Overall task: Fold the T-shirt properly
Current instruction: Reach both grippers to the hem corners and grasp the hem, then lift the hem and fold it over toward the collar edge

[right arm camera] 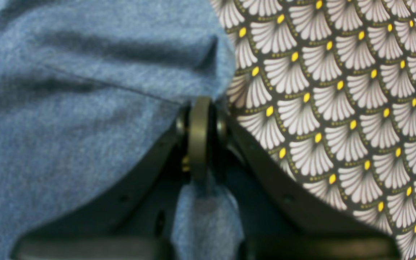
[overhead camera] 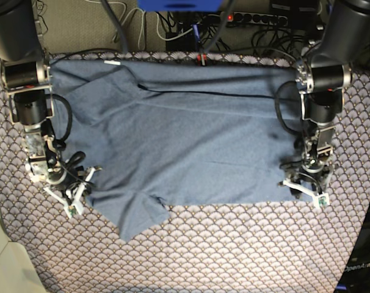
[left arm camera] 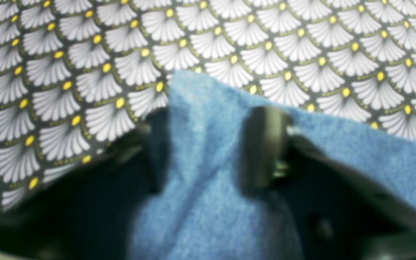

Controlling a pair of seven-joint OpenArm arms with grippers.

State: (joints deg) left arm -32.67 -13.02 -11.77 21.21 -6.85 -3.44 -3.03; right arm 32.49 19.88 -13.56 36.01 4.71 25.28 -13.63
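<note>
The slate-blue T-shirt (overhead camera: 191,140) lies with the side at the back folded in over the body, a plain side up, one sleeve pointing to the front left. At its left shoulder end my right gripper (overhead camera: 72,198) is shut on the T-shirt. The right wrist view shows that gripper (right arm camera: 200,104) with its pads pressed together on an edge of the T-shirt (right arm camera: 67,126). My left gripper (overhead camera: 307,190) sits at the shirt's front right corner. In the left wrist view a raised fold of the T-shirt (left arm camera: 208,144) stands between the fingers of the left gripper (left arm camera: 209,119), whose jaws stand apart around it.
The scallop-patterned tablecloth (overhead camera: 234,250) covers the table under and around the shirt. Cables and a power strip (overhead camera: 246,24) run along the back edge. A pale surface (overhead camera: 2,256) borders the front left corner.
</note>
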